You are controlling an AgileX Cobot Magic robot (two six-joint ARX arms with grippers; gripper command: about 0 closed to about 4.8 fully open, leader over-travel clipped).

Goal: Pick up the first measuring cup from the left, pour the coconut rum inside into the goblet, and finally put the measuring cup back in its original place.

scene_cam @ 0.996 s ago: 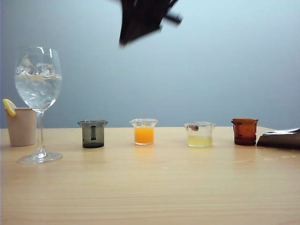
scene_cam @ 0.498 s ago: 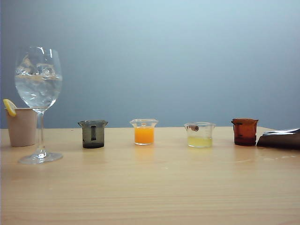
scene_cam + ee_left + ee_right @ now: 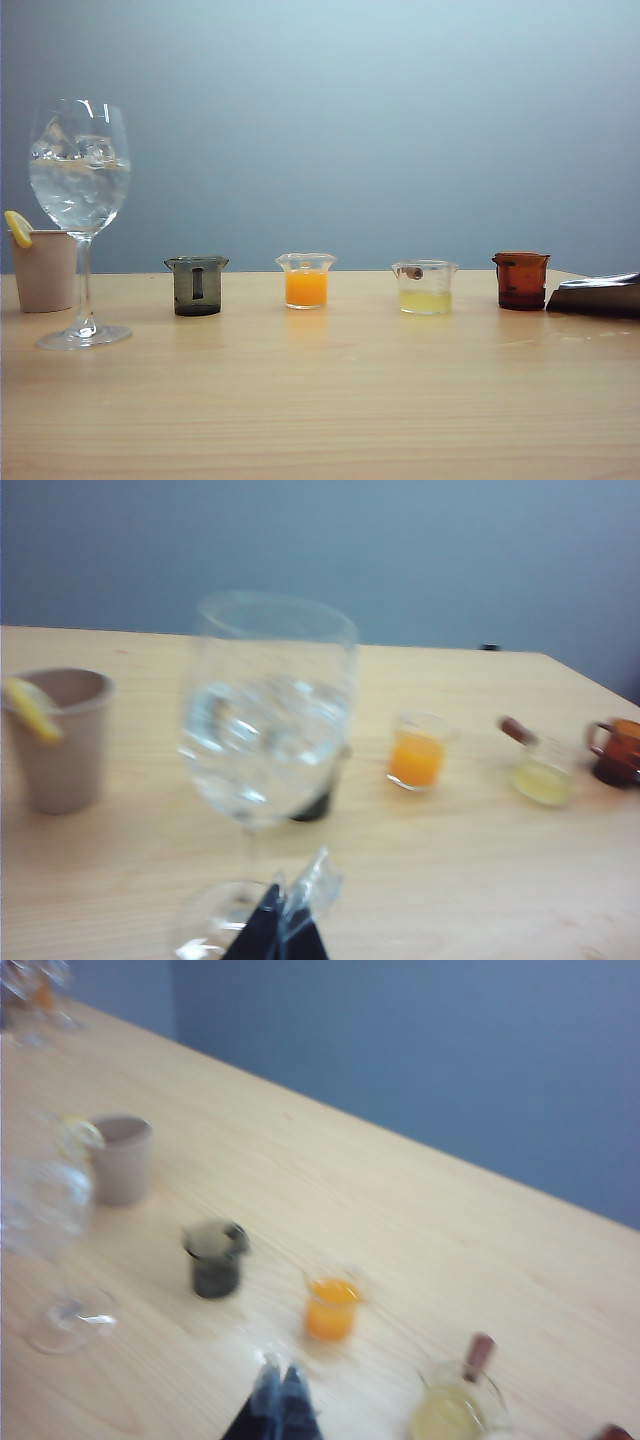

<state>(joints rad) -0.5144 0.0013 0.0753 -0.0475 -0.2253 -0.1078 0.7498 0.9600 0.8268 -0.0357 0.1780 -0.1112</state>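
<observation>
Light wood-grain table (image 3: 330, 400), plain blue-grey wall behind. The first measuring cup (image 3: 197, 286) stands upright at about 3 o'clock of the goblet (image 3: 80, 215) — apart from it, first in a row with the orange beaker (image 3: 306, 281), the pale-yellow beaker (image 3: 425, 288) and the amber beaker (image 3: 521, 281). The dark arm seen overhead a second ago has gone from the exterior view. Only the wrist views show the grippers: left gripper (image 3: 283, 925) fingers pressed together, empty, near the goblet's foot; right gripper (image 3: 280, 1390) likewise closed, empty, above the orange beaker.
</observation>
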